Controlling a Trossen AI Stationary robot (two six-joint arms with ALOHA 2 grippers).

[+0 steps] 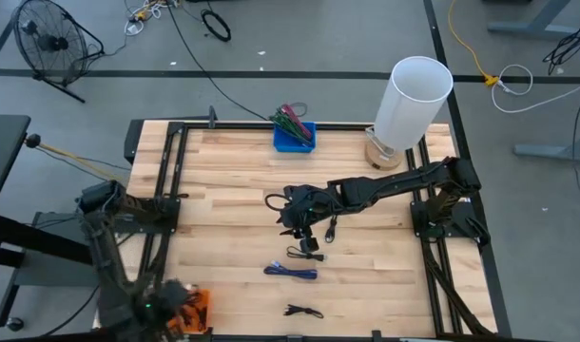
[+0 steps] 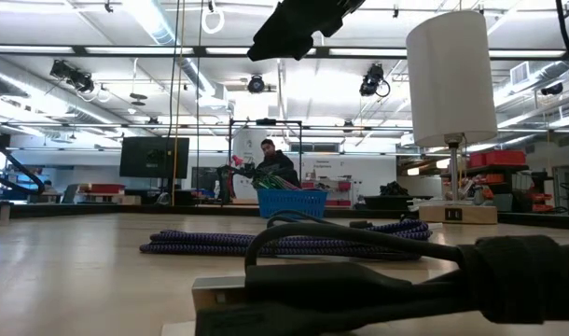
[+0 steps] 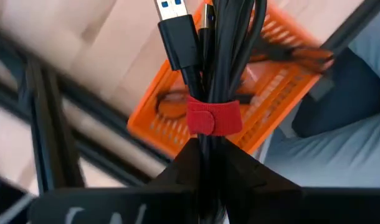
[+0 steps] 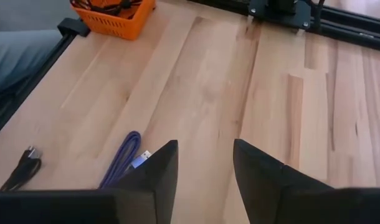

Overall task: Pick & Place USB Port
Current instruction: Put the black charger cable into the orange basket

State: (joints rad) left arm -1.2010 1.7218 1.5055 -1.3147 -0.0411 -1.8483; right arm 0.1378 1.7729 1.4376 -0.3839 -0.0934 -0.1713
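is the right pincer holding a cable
No, the right pincer is open and empty in its wrist view, hanging above the bare table with the purple cable lying below it.

Black USB cable bundle (image 3: 212, 74), cinched by a red strap, hangs over the orange basket (image 3: 283, 62); a purple cable (image 1: 291, 273) and three black ones (image 1: 303, 311) lie on the tabletop

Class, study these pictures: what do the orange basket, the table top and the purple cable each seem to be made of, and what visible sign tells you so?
Orange basket: probably moulded plastic, going by its uniform bright colour and slotted lattice walls.
Table top: wood, likely sealed butcher block, with pale jointed strips, visible grain and a mild sheen.
Purple cable: seemingly braided fabric sleeving, dull and ribbed rather than glossy, ending in a blue-tongued plug; the exact fibre cannot be told.
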